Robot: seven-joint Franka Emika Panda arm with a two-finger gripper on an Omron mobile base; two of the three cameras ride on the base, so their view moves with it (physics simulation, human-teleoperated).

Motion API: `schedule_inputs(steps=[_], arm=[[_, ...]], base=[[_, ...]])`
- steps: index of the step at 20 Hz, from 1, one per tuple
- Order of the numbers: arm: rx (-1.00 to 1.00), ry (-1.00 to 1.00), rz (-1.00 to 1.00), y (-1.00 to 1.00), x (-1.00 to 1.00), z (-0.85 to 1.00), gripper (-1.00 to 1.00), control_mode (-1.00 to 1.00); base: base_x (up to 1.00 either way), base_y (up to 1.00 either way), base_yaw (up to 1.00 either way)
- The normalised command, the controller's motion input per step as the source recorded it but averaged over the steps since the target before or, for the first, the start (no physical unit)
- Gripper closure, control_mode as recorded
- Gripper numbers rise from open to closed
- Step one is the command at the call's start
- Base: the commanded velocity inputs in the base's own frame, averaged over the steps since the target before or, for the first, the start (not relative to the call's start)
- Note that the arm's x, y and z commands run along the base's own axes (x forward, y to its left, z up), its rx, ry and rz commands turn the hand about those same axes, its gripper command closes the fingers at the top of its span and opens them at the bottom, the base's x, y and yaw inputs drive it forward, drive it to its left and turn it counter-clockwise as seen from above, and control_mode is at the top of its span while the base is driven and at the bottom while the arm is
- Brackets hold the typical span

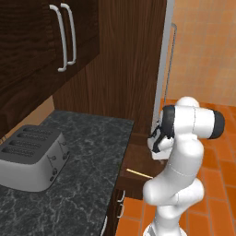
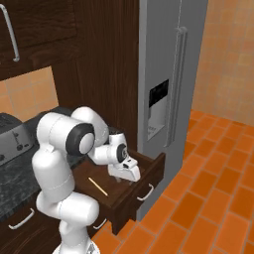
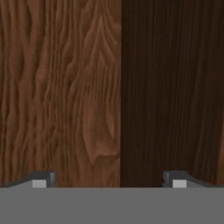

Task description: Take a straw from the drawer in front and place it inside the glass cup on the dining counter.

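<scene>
Your gripper point(image 2: 124, 179) spread wide and empty, low inside the open drawer point(image 2: 149, 171), one straw point(image 2: 97, 186) flat on the drawer floor beside it toward the arm's side, apart from the fingertips point(image 3: 43, 179), one toaster point(image 1: 31, 156) on the black counter point(image 1: 87, 184).

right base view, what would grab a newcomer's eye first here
The white arm bends down into the open drawer, its end effector open just above the drawer's brown floor. Left of it the thin pale yellow straw lies flat and untouched. Right of the drawer stands a tall grey fridge.
</scene>
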Motion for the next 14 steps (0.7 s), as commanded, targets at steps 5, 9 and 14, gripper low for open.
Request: schedule_inputs(steps=[5,9,14], arm=[[-0.05,-0.01,0.00,-1.00,-0.93,0.11,-1.00,-1.00],[0.02,-0.13,0.08,-0.51,-0.92,0.37,-1.00,-1.00],[0.07,-0.11,0.32,0.73,-0.26,0.33,-1.00,-1.00]], base=[[0.00,0.00,0.00],[0.00,0.00,0.00],[0.00,0.00,0.00]])
